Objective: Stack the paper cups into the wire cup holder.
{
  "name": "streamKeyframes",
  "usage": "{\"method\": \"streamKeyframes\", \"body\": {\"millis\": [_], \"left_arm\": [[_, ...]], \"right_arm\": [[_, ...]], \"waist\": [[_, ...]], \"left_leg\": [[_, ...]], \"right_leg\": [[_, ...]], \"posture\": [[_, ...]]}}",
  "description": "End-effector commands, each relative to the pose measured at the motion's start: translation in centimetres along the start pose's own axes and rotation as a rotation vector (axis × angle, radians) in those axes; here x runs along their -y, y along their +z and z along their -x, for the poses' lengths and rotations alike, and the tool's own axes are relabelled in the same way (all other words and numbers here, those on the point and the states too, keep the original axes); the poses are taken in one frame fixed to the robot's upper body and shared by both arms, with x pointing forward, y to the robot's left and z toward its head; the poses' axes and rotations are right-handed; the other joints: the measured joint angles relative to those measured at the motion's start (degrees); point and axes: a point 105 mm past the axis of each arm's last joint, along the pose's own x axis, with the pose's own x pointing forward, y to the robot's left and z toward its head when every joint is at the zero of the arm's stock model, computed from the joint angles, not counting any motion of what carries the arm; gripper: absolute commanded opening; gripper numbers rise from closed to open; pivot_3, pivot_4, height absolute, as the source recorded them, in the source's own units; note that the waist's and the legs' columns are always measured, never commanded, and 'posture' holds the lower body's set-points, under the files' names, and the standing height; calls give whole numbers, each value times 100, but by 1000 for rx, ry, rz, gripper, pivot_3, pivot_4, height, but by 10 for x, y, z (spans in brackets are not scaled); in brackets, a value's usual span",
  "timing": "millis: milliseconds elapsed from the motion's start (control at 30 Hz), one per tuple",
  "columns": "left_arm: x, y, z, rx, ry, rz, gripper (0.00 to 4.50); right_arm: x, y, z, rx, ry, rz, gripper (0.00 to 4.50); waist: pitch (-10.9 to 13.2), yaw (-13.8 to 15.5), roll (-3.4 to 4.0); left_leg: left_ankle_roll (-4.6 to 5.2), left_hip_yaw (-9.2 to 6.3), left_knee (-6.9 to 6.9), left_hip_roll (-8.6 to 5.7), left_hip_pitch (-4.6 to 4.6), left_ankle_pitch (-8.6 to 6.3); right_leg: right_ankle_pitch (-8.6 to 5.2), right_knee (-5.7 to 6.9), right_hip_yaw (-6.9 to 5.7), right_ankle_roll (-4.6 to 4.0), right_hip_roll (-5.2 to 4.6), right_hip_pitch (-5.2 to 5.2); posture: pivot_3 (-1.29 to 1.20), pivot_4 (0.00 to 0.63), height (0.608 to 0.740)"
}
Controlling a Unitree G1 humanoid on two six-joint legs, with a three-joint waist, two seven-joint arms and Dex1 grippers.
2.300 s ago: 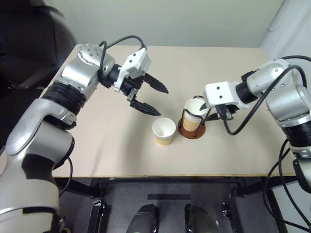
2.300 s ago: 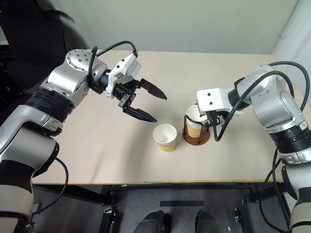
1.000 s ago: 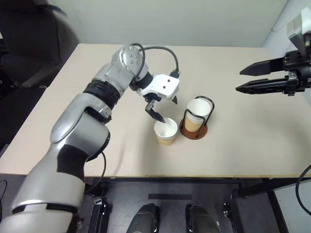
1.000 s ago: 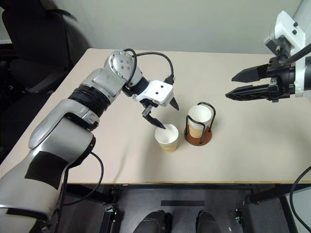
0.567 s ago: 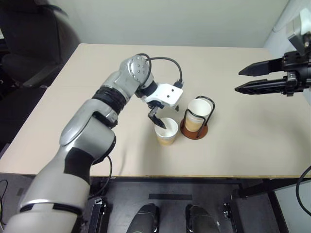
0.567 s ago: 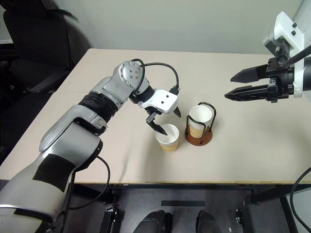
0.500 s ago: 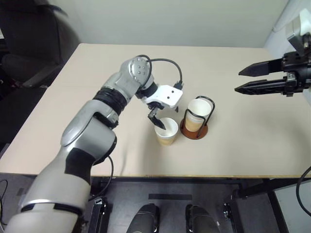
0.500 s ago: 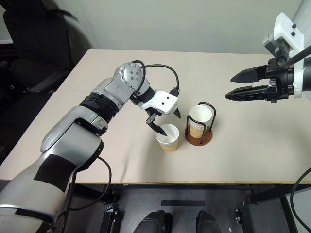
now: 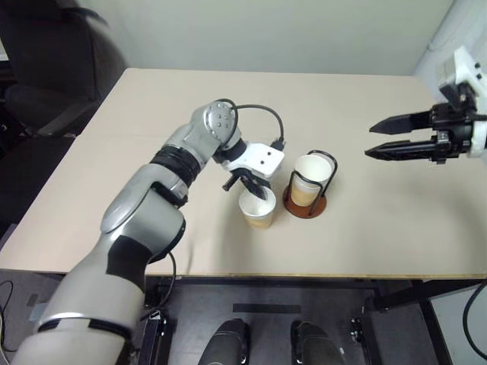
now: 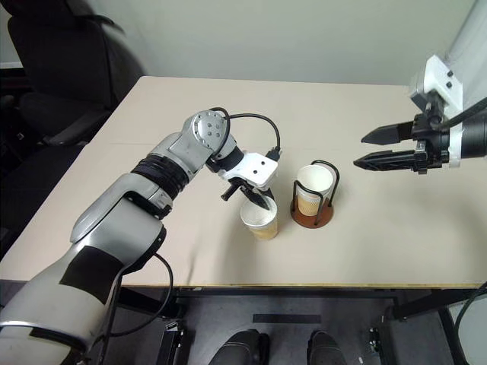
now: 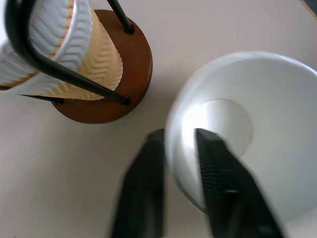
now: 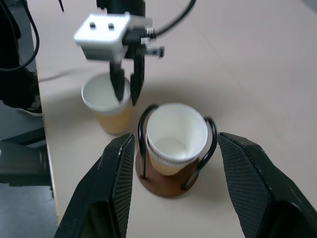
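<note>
A paper cup [image 9: 259, 211] with a tan body and white rim stands upright on the table. My left gripper [image 9: 255, 191] is shut on its far rim. In the left wrist view one finger [image 11: 141, 193] is outside the wall and the other finger [image 11: 220, 183] is inside the paper cup [image 11: 267, 124]. Just right of it stands the wire cup holder [image 9: 306, 204], a black wire loop on a reddish-brown disc, with another paper cup [image 9: 310, 176] seated in it. My right gripper [image 9: 370, 141] hovers open and empty well to the right, pointing at the wire cup holder [image 12: 168, 181].
The beige table [image 9: 152, 99] has bare surface on all sides of the cups. Its front edge runs close below them. A black chair [image 9: 46, 61] stands past the table's far left corner.
My left gripper has closed on the loose cup's rim after straddling it open. My right gripper has risen, still open.
</note>
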Motion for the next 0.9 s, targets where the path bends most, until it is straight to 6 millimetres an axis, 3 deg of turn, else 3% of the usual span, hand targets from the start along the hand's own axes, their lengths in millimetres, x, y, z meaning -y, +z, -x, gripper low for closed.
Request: {"method": "streamKeyframes", "body": {"millis": [33,233,533,833,900], "left_arm": [[-2,5,11,20,9,-4,73],[-2,2,25,28,43,22,73],[-10,2,65,3,140,59,73],[-27,25,95,-13,217,10,73],[-34,37,102,10,245,-1,73]], "right_arm": [[1,12,14,56,-39,54,2644],[-8,15,21,120,-14,39,2644],[-21,11,35,126,-19,36,2644],[-19,11,39,125,-34,33,2644],[-17,22,44,176,-46,45,2644]], "waist": [[-1,-3,1],[-1,-5,1],[-1,13,1],[0,-2,0],[1,-5,0]], "left_leg": [[0,2,-1,0,0,0],[0,5,3,0,2,0],[1,4,3,-2,-1,0],[0,7,1,0,0,0],[0,8,0,-1,-1,0]], "right_leg": [[0,2,1,0,1,-2],[0,3,2,0,1,1],[1,-6,-1,0,1,6],[1,-3,1,1,3,5],[1,-6,3,1,3,5]], "posture": [[0,150,740],[0,150,740],[0,150,740],[0,150,740],[0,150,740]]}}
